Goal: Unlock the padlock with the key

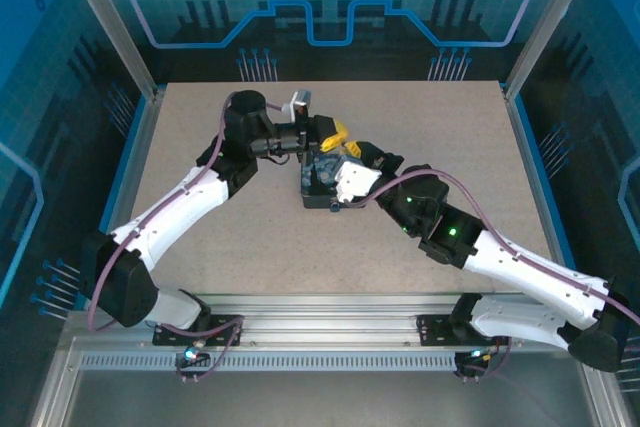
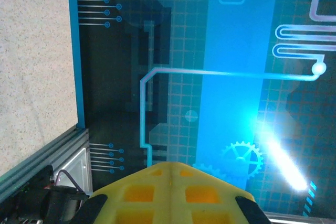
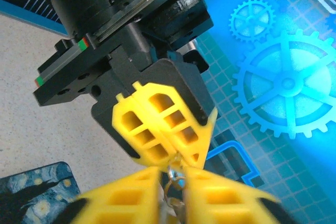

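Note:
In the right wrist view my right gripper point(image 3: 177, 182) is opening around the key point(image 3: 184, 211), a small pale metal piece with a wire ring point(image 3: 176, 178) sticking up between the yellow fingers. My left gripper point(image 3: 178, 153) points sideways at it, its fingers pressed together and its tips touching the top of the ring. Whether they pinch the ring is unclear. Seen from above, the left gripper point(image 1: 338, 135) and the right gripper point(image 1: 352, 155) meet over the dark painted box point(image 1: 318, 185). The left wrist view has the left fingers point(image 2: 170, 182) closed flat with nothing visible between them. The padlock is hidden.
The blue-and-yellow night-sky box point(image 3: 37, 192) lies on the speckled table point(image 1: 250, 247) just below the grippers. Blue printed walls and aluminium posts point(image 1: 130, 47) enclose the table on three sides.

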Action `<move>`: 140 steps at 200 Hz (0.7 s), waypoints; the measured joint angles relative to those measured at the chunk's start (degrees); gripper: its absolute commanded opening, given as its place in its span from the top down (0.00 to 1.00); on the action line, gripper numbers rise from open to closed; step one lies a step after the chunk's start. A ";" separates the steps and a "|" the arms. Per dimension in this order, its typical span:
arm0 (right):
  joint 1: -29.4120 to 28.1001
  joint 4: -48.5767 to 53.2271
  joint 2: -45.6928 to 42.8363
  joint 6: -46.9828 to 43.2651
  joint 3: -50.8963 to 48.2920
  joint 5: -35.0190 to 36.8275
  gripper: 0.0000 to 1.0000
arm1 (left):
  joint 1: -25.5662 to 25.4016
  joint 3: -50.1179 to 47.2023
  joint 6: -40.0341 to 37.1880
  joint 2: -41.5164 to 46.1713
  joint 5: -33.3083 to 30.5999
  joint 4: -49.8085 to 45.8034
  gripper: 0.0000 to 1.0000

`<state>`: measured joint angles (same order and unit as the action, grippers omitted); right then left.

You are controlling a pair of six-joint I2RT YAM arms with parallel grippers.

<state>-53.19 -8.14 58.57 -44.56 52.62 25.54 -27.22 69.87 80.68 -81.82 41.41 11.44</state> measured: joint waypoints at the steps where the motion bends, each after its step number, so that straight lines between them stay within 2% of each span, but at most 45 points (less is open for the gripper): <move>1: 0.00 0.11 -0.04 -0.02 -0.04 -0.02 0.62 | 0.02 0.00 -0.02 0.00 -0.02 0.00 1.00; 34: 1.60 3.39 -1.92 6.43 -0.90 -0.02 0.59 | 2.08 0.66 -7.61 0.00 -1.33 -5.70 1.00; 49: 2.71 5.33 -2.95 10.43 -0.94 -0.11 0.52 | 2.80 1.46 -11.80 0.00 -2.47 -9.31 1.00; 85: 6.73 11.47 -4.35 24.48 -0.94 -2.54 0.47 | 3.13 3.61 -23.06 0.02 -6.60 -17.27 1.00; 108: 11.13 15.13 -4.37 34.95 -1.49 -6.05 0.47 | 3.13 3.93 -28.81 0.13 -9.38 -21.59 1.00; 123: 14.67 15.78 -4.81 41.75 -3.30 -9.70 0.41 | 3.13 3.93 -31.65 0.37 -10.84 -23.45 1.00; 140: 18.40 16.98 -5.53 49.66 -5.73 -13.94 0.40 | 3.13 3.69 -34.18 1.27 -12.11 -24.26 1.00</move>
<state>-34.79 8.84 53.04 5.10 46.89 11.60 -24.10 73.56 46.50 -80.55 29.30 -12.82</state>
